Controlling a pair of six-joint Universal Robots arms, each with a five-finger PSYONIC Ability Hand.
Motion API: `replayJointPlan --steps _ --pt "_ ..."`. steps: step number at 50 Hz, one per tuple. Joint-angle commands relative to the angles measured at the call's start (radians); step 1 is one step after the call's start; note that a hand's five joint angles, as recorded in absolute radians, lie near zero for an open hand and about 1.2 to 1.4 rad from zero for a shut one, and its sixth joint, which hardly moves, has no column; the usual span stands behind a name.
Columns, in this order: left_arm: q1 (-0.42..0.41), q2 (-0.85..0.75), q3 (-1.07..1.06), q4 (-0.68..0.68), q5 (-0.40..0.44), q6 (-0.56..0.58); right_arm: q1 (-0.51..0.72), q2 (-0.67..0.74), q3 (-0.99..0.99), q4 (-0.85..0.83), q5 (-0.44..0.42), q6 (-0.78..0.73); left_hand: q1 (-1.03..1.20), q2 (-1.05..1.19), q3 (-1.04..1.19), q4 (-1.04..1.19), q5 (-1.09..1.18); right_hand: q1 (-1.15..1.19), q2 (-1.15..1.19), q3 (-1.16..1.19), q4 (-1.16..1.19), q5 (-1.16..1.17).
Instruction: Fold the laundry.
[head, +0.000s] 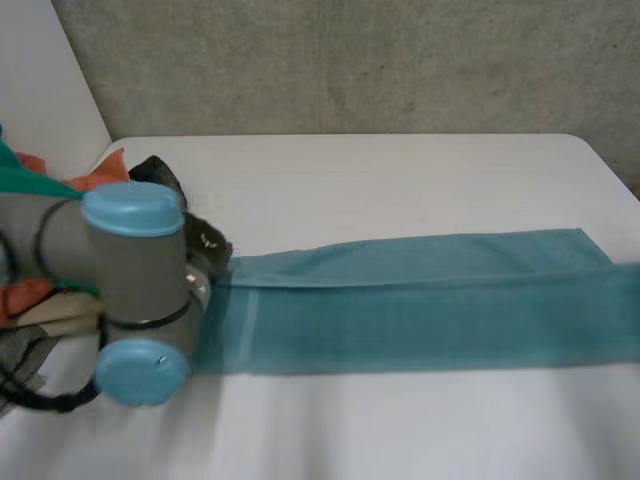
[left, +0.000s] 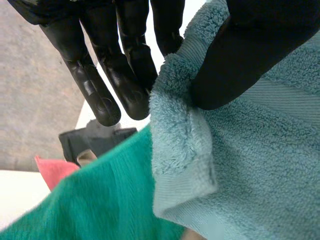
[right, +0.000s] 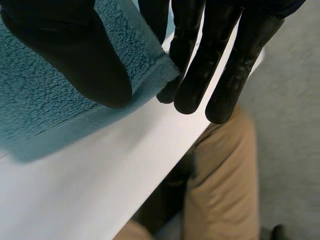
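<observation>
The blue towel (head: 420, 300) lies stretched in a long band across the white table (head: 380, 180), running from the left arm (head: 130, 280) at 9 o'clock out past the view's edge at 3 o'clock. One long hem runs lengthwise on top of it, nearer its 12 o'clock side. Bare table lies open at 12 o'clock of the band, and a narrower bare strip at 6 o'clock.

In the left wrist view the left hand (left: 125, 75) pinches a folded-over corner of the towel between thumb and straight fingers. A green towel (left: 100, 200) lies under that corner, with a red cloth (left: 55, 172) and a dark garment (left: 90, 140) beyond the fingertips. In the head view this laundry heap (head: 100, 172) sits at 9 to 10 o'clock, behind the arm.

The right hand (right: 210, 65) nips the towel's other end at its corner, thumb on top, fingers straight below. It is close to the table's edge, and a person's leg in tan trousers (right: 225, 170) stands just beyond that edge.
</observation>
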Motion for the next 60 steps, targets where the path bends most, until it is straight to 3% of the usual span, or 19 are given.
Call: replayJointPlan --steps 1,6,17,19,21,22,23,24,25,33,36,38,41,45,54,60 --pt "0.015 -0.196 0.195 0.029 -0.032 0.051 0.105 0.158 -0.148 -0.192 0.051 0.012 0.261 0.200 0.203 0.193 0.235 0.418 0.219 0.215 0.204 0.229" --pt "0.042 -0.269 0.290 0.091 -0.074 0.060 0.139 0.243 -0.219 -0.287 0.052 0.004 0.261 0.200 0.203 0.193 0.235 0.418 0.219 0.215 0.204 0.229" --pt "0.045 -0.321 0.346 0.210 -0.074 0.103 0.179 0.390 -0.362 -0.401 0.054 0.009 0.261 0.200 0.203 0.193 0.235 0.418 0.219 0.215 0.204 0.229" --pt "0.043 -0.328 0.340 0.228 -0.069 0.110 0.180 0.410 -0.382 -0.407 0.057 0.008 0.104 0.043 0.046 0.036 0.077 0.418 0.219 0.215 0.204 0.229" --pt "0.042 -0.332 0.335 0.245 -0.069 0.108 0.182 0.432 -0.400 -0.410 0.069 0.008 -0.198 -0.259 -0.256 -0.266 -0.224 0.418 0.219 0.215 0.204 0.229" --pt "0.040 -0.335 0.331 0.269 -0.069 0.108 0.182 0.436 -0.405 -0.412 0.077 0.009 -0.534 -0.595 -0.591 -0.601 -0.560 0.343 0.145 0.141 0.130 0.154" --pt "0.040 -0.337 0.329 0.283 -0.069 0.110 0.183 0.439 -0.408 -0.415 0.088 0.014 -0.732 -0.793 -0.790 -0.799 -0.758 0.177 -0.022 -0.026 -0.037 -0.012" --pt "0.040 -0.337 0.327 0.297 -0.066 0.111 0.188 0.441 -0.417 -0.424 0.115 0.026 -0.960 -1.022 -1.018 -1.028 -0.987 -0.444 -0.642 -0.647 -0.657 -0.633" --pt "0.040 -0.335 0.327 0.328 -0.066 0.116 0.192 0.439 -0.419 -0.431 0.127 0.041 -0.928 -0.989 -0.986 -0.996 -0.955 -0.804 -1.002 -1.007 -1.017 -0.993" --pt "0.022 -0.253 0.291 0.391 -0.075 0.111 0.197 0.272 -0.380 -0.430 0.149 0.369 -0.960 -1.022 -1.018 -1.028 -0.987 -0.804 -1.002 -1.007 -1.017 -0.993" --pt "0.028 -0.182 0.211 0.389 -0.072 0.105 0.183 0.154 -0.307 -0.358 0.082 0.492 -0.960 -1.022 -1.018 -1.028 -0.987 -0.804 -1.002 -1.007 -1.017 -0.993" --pt "0.031 -0.121 0.144 0.388 -0.071 0.090 0.142 0.084 -0.238 -0.276 -0.030 0.527 -0.960 -1.022 -1.018 -1.028 -0.987 -0.804 -1.002 -1.007 -1.017 -0.993" --pt "0.028 -0.055 0.053 0.385 -0.069 0.041 0.058 0.024 -0.140 -0.150 -0.186 0.525 -0.960 -1.022 -1.018 -1.028 -0.987 -0.804 -1.002 -1.007 -1.017 -0.993" --pt "0.026 0.025 -0.053 0.362 -0.052 -0.048 0.007 0.008 -0.059 -0.068 -0.248 0.500 -0.960 -1.022 -1.018 -1.028 -0.987 -0.738 -0.937 -0.941 -0.952 -0.927" --pt "0.016 0.108 -0.163 0.293 0.003 -0.231 -0.097 0.033 0.094 -0.111 -0.265 0.304 -0.960 -1.022 -1.018 -1.028 -0.987 -0.515 -0.713 -0.718 -0.728 -0.704" --pt "0.005 0.096 -0.168 0.288 0.001 -0.246 -0.108 0.103 0.112 -0.240 -0.285 0.301 -0.960 -1.021 -1.018 -1.028 -0.986 -0.400 -0.599 -0.603 -0.614 -0.590"
